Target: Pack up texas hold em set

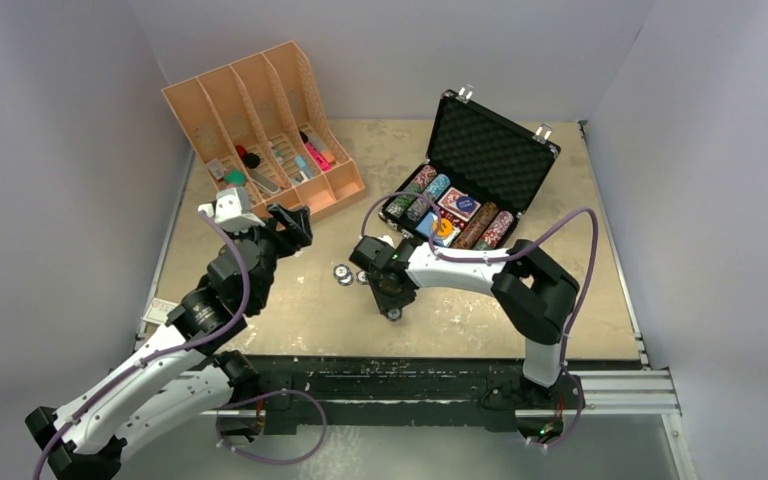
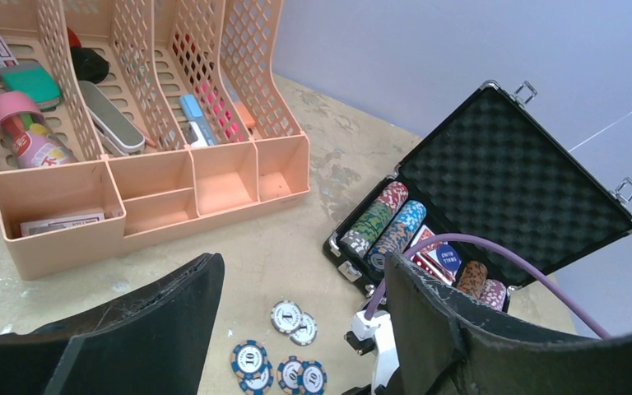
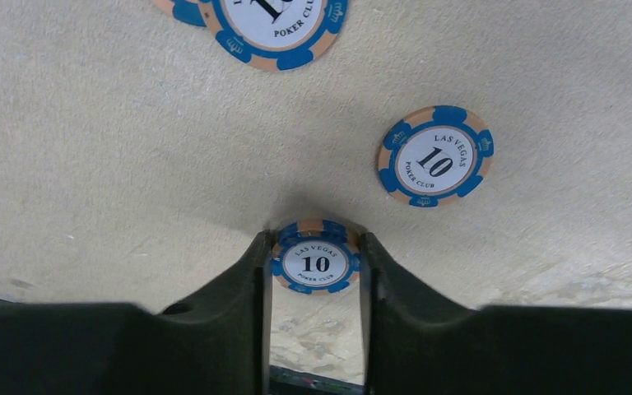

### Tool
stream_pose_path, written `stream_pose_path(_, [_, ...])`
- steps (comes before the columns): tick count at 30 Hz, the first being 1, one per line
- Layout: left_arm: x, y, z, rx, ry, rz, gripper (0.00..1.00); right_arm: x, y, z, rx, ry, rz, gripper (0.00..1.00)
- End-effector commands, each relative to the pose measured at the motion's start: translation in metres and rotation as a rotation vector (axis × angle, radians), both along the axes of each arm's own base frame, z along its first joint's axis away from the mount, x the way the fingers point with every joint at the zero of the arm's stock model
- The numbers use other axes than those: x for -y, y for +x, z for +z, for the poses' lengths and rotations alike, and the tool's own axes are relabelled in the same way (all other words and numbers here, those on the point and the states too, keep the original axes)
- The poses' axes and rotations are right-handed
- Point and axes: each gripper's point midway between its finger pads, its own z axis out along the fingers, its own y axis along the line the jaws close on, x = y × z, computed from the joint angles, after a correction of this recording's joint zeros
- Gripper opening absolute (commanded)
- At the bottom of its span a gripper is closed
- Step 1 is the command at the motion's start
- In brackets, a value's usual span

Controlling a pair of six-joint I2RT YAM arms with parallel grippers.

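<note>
The black briefcase point(image 1: 490, 150) lies open at the back right, its foam lid point(image 2: 510, 173) up, with rows of striped chips point(image 2: 383, 222), a card deck and a blue button inside. Loose chips lie on the table: two white ones point(image 2: 286, 316) and several blue "10" chips point(image 2: 248, 359). My right gripper point(image 3: 316, 247) points down at the table with both fingers pressed against the edges of one blue "10" chip point(image 3: 315, 265). Another blue chip point(image 3: 435, 155) lies just beyond it. My left gripper point(image 2: 300, 271) hovers open above the loose chips, holding nothing.
An orange slotted desk organiser point(image 1: 260, 130) with pens, tape and small items stands at the back left. Grey walls close in the table on three sides. The right arm's purple cable point(image 1: 580, 240) arcs over the briefcase's front edge.
</note>
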Motion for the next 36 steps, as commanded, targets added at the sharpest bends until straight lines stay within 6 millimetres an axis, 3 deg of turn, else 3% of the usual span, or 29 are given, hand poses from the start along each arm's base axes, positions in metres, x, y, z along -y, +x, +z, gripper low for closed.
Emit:
stream_pose_path(1, [0.007, 0.001, 0.005, 0.009, -0.024, -0.026, 0.73, 0.002, -0.002, 0.002, -0.003, -0.015, -0.041, 0.25])
stream_pose_path(8, [0.034, 0.005, -0.018, -0.062, -0.019, -0.121, 0.76, -0.021, 0.038, 0.065, 0.183, 0.164, -0.101, 0.24])
stream_pose_path(13, [0.046, 0.006, -0.033, -0.090, -0.038, -0.162, 0.76, -0.017, 0.071, 0.112, 0.277, 0.330, -0.214, 0.24])
stream_pose_path(19, [0.081, 0.005, -0.047, -0.113, -0.070, -0.304, 0.76, -0.008, 0.106, 0.172, 0.360, 0.558, -0.332, 0.25])
stream_pose_path(27, [0.138, 0.008, -0.057, -0.123, -0.134, -0.518, 0.76, -0.021, 0.104, 0.218, 0.327, 0.772, -0.410, 0.29])
stream_pose_path(36, [0.163, 0.009, -0.066, -0.130, -0.218, -0.597, 0.42, -0.026, 0.098, 0.231, 0.289, 0.897, -0.424, 0.30])
